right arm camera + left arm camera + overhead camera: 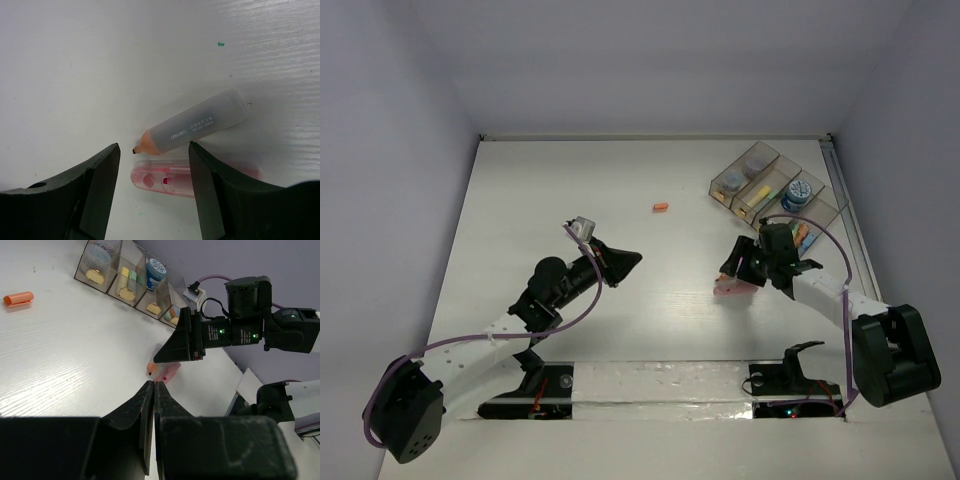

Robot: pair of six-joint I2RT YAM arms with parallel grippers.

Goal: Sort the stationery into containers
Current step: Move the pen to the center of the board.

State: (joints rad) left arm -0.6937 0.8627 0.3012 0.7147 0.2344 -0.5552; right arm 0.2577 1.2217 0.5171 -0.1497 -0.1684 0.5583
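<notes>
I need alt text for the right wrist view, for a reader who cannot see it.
The open right claw frames two small items lying close together on the white table: a frosted grey stick with an orange tip, and below it a clear pink piece. Nothing is held.

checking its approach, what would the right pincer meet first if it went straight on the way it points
The right pincer would probably meet the pink stick lying between its open fingers on the table; the orange-tipped stick sits just beyond. Depth is unclear.
</notes>
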